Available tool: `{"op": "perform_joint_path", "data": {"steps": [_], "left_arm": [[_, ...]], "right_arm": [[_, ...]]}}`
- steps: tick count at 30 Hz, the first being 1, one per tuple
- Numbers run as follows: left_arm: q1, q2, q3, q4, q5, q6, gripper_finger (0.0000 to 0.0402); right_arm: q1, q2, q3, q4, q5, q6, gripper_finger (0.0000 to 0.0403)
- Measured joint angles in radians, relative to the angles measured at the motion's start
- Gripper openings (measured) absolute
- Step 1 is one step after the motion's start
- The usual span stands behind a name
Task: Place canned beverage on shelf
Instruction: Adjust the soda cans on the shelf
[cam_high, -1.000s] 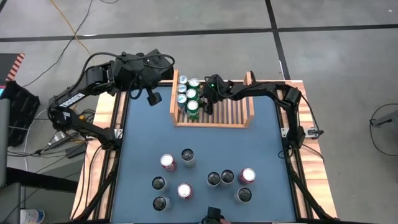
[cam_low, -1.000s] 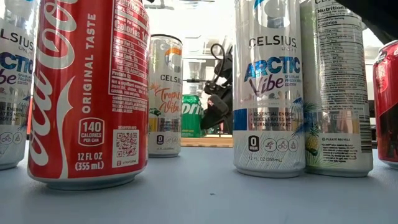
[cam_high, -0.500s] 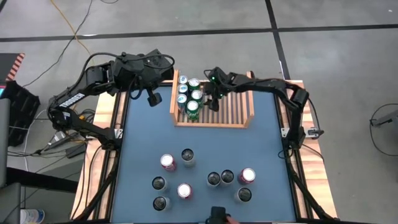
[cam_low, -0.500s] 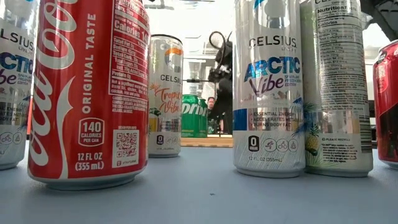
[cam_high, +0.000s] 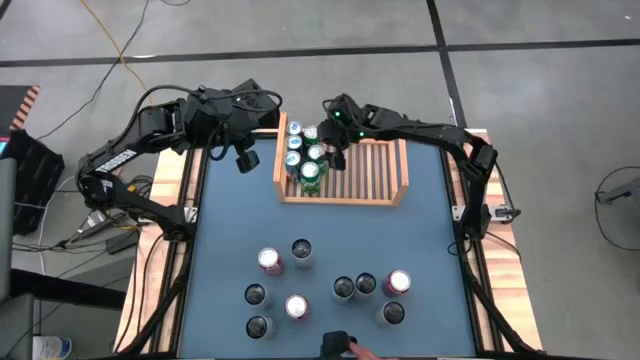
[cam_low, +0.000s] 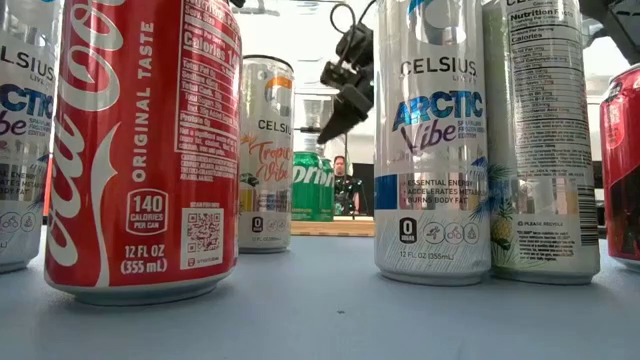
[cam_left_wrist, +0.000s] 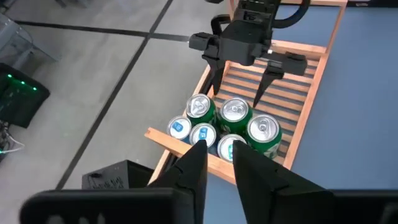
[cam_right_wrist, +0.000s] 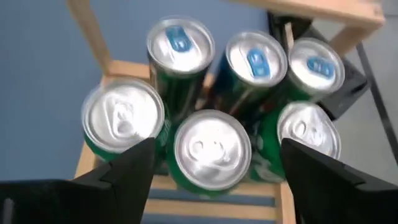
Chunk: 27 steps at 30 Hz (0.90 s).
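Note:
The shelf (cam_high: 372, 172) is a light-brown wooden rack with a slatted base, standing at the table's far middle. Several green cans (cam_high: 305, 158) stand upright in rows at its left end, tops up (cam_right_wrist: 212, 146). My right gripper (cam_high: 333, 150) hangs open above these cans, fingers slanting down on either side and clear of them; it also shows in the low view (cam_low: 340, 92) and in the left wrist view (cam_left_wrist: 235, 96). My left gripper (cam_high: 245, 158) waits raised, left of the shelf, its fingers (cam_left_wrist: 219, 149) a narrow gap apart with nothing between them.
Several loose cans (cam_high: 300, 290) stand upright on the blue table's near half, red and silver ones close to the low camera (cam_low: 140, 150). The shelf's right part (cam_left_wrist: 311, 68) holds bare slats. A hand (cam_high: 358, 350) shows at the near edge.
My right gripper has risen from beside the green cans at the shelf's left end to just above their tops, drifting slightly toward the far edge and rolling a little. The cans stay upright in place.

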Motion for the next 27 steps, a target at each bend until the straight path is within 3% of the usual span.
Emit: {"op": "perform_joint_path", "data": {"steps": [9,27], "left_arm": [[0.000,0.000,0.000,0.000,0.000,-0.012,0.0099],[0.000,0.000,0.000,-0.005,0.000,-0.025,0.0100]], "right_arm": [[0.015,0.054,0.002,0.021,-0.011,0.002,0.0328],[0.005,0.106,0.003,0.024,-0.031,0.009,0.0327]]}}
